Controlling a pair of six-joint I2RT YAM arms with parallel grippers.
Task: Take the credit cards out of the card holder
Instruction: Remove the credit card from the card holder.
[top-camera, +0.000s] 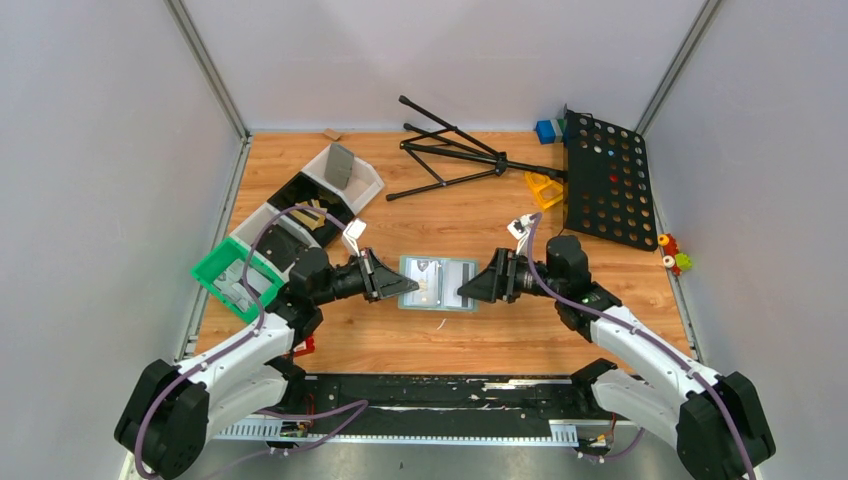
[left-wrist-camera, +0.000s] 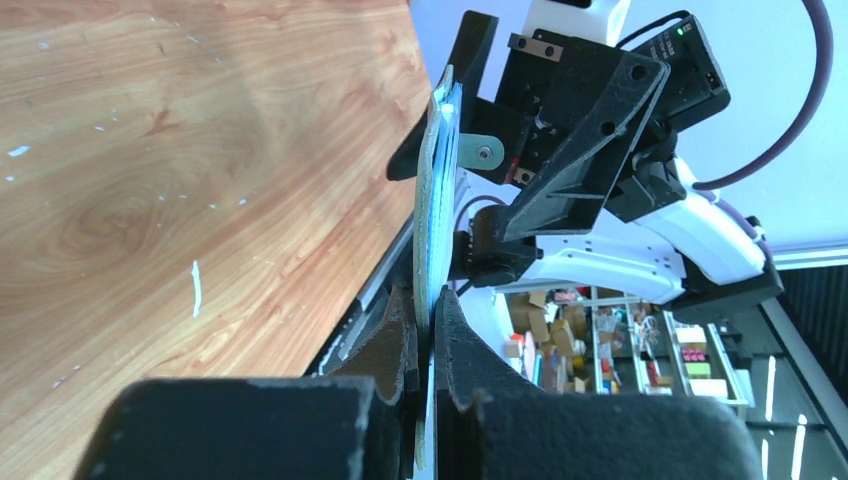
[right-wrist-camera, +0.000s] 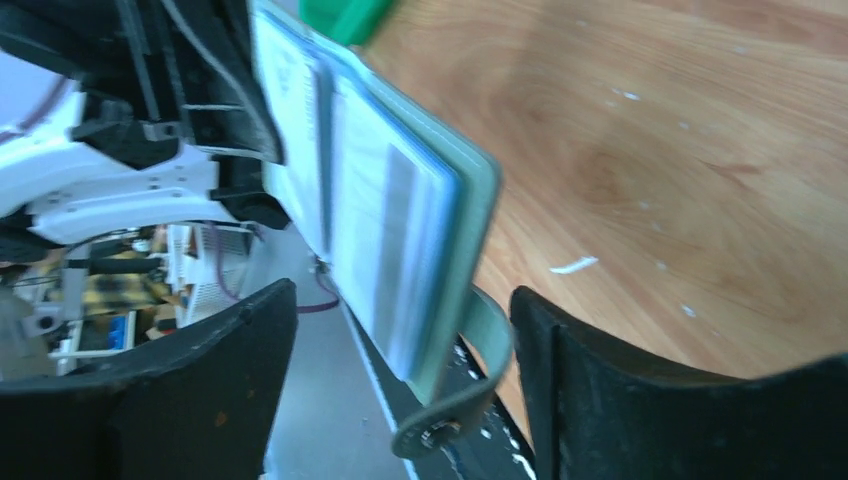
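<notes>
The grey-blue card holder (top-camera: 438, 283) hangs open above the table between my two grippers. My left gripper (top-camera: 400, 285) is shut on its left edge; in the left wrist view the holder (left-wrist-camera: 437, 200) runs edge-on up from the closed jaws (left-wrist-camera: 428, 320). My right gripper (top-camera: 470, 290) is open, and its fingers straddle the holder's right edge (right-wrist-camera: 400, 220) with a gap on both sides. The side flap (right-wrist-camera: 480, 370) curls down between those fingers. Pale credit cards (right-wrist-camera: 395, 230) with a grey stripe show inside the translucent sleeves.
A green tray (top-camera: 235, 275) and white-and-black bins (top-camera: 320, 190) stand at the left. A folded black tripod (top-camera: 450, 150) lies at the back, a black perforated board (top-camera: 608, 180) at the right, with small toys (top-camera: 675, 258) beside it. A black strip (top-camera: 440, 390) lines the near edge.
</notes>
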